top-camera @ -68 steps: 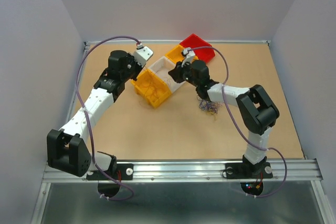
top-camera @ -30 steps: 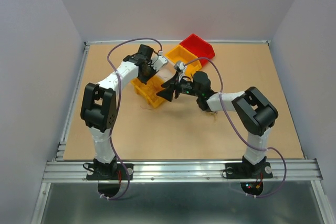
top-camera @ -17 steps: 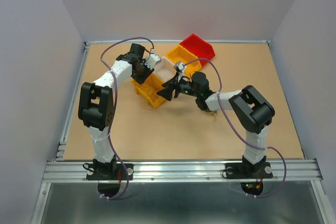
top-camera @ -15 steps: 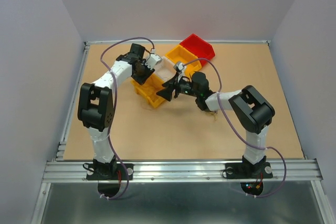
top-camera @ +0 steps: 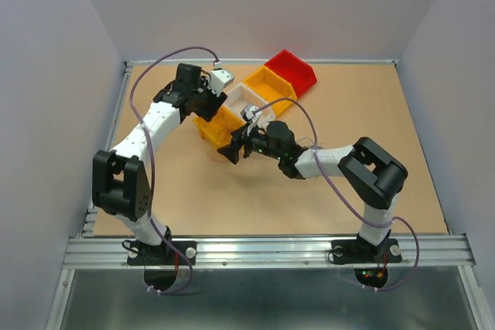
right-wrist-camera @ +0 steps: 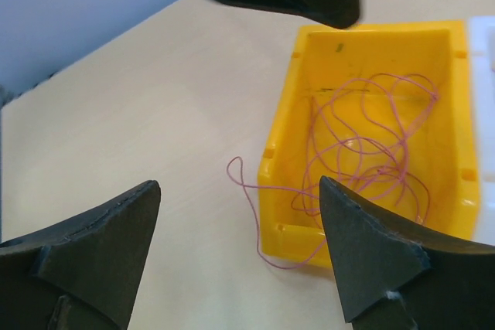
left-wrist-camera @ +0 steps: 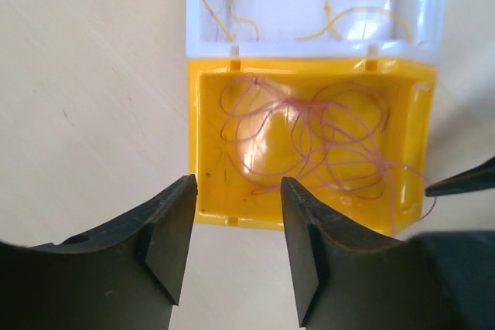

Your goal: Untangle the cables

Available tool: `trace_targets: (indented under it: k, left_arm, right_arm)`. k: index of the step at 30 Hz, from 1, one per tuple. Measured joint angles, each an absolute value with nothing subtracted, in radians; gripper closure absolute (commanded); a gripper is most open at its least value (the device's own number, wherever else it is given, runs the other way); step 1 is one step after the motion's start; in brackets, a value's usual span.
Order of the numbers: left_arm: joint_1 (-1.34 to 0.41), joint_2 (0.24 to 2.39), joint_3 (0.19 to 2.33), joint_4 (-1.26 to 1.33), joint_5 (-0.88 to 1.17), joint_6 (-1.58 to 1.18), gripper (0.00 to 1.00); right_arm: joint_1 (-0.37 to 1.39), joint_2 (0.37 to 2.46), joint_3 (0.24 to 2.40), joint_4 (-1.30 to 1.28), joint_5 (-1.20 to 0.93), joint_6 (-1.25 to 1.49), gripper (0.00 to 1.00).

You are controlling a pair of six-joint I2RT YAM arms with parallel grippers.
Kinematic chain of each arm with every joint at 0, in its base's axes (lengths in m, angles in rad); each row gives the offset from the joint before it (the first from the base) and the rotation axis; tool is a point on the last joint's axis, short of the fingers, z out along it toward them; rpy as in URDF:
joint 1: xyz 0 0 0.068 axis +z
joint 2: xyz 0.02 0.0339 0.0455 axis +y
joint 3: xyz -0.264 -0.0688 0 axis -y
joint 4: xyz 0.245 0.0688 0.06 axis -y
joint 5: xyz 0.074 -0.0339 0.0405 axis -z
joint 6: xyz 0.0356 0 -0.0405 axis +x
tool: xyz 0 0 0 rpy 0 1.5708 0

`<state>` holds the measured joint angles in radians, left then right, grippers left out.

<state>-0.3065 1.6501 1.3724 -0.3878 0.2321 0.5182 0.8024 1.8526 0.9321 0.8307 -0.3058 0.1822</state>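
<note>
Left arm: the left gripper (left-wrist-camera: 237,183) hangs above the near wall of the yellow rectangular plastic bin (left-wrist-camera: 196,129). Its two black fingers (left-wrist-camera: 166,241) stand apart with nothing between them.

Yellow bin: it rests on the brown wooden table (top-camera: 255,199), the nearest in a diagonal row of four bins. It holds the thin pink-purple wires (left-wrist-camera: 325,137), which lie in loose overlapping loops across its floor. In the right wrist view, one strand of these wires crosses the bin's near wall and ends in a small loop on the table just outside.

White rectangular plastic bin (left-wrist-camera: 193,5): it touches the far wall of the yellow bin. The thin yellow-orange wires (left-wrist-camera: 352,11) lie inside it in a few open curves.

Right arm: the right gripper (right-wrist-camera: 238,183) is low over the table just beside the yellow bin, facing its near corner. Its black fingers (right-wrist-camera: 100,245) are spread wide and grip nothing. The strand that hangs out lies on the table between them, touching neither.

Far right of the row: an orange-yellow plastic bin (top-camera: 267,76) follows the white bin, then a red plastic bin (top-camera: 302,75). What these two contain cannot be made out.
</note>
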Motion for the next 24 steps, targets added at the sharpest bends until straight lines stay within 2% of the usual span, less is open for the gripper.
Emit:
trace_targets:
  k: [9,14,20,24]
  left_arm:
    - [-0.307,1.394,1.123,-0.067,0.261,0.468,0.35]
    - [-0.306,1.348,1.029,0.072,0.231,0.447,0.35]
    - [-0.306,1.351,1.028,0.102,0.226,0.423,0.35]
    - [-0.306,1.353,1.028,0.115,0.22,0.414,0.35]
  right_arm:
    - [1.026,1.859,0.935,0.783,0.218,0.308,0.16]
    - [1.1,1.993,1.031,0.732,0.346,0.38,0.16]
    - [1.121,2.111,1.114,0.695,0.506,0.43,0.17]
    - [1.127,2.158,1.174,0.687,0.57,0.443,0.21]
